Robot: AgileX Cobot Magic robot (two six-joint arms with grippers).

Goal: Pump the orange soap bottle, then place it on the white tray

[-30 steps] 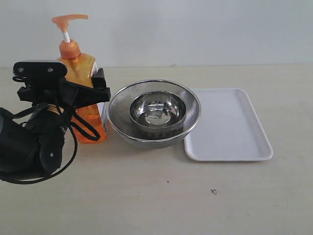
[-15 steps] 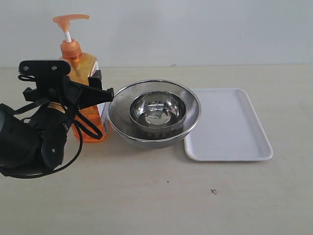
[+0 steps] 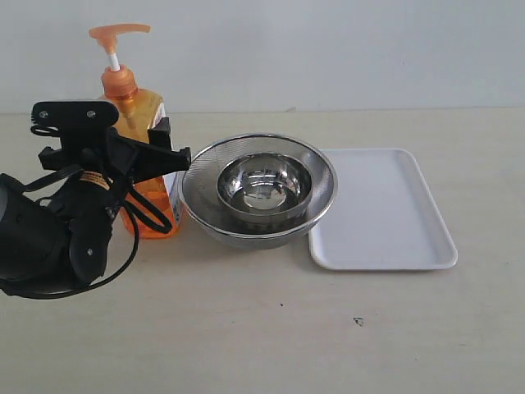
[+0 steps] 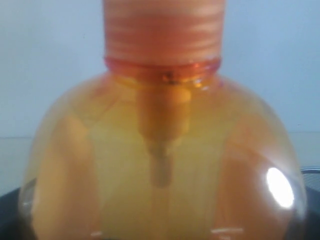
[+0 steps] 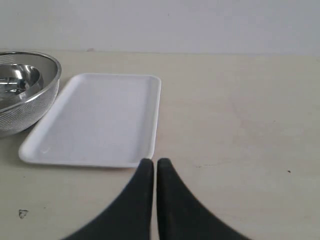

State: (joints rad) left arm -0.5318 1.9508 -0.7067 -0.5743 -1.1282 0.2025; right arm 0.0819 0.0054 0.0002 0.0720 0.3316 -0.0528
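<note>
**Left claw on bottle; pump head not yet pressed**

The orange soap bottle (image 3: 138, 113) stands upright on the worktop (image 3: 262, 328), at the left of the exterior view. It is just beside the nested steel bowls (image 3: 326, 176); I cannot tell whether they touch. Its long axis is vertical. The pump head (image 3: 117, 33) is raised on its white stem, with the spout pointing right, toward the bowls.

The left claw (image 3: 162, 146) brackets the bottle's body at about mid-height, one finger on each side. It appears to be grasping the bottle. In the left wrist view the bottle's shoulder and neck fill the frame, which fits a close hold.

The right claw (image 5: 154, 167) is clenched, its fingers together with nothing between them. It sits low over the worktop near one edge of the white tray (image 3: 385, 213) and well apart from the bottle. It does not appear in the exterior view.

The tray lies flat on the far side of the bowls from the bottle. In my judgement the left arm is the nearer one and steadies the bottle. The pump must be pressed straight down along the bottle's vertical axis. The carry to the tray must then clear the bowls.
</note>
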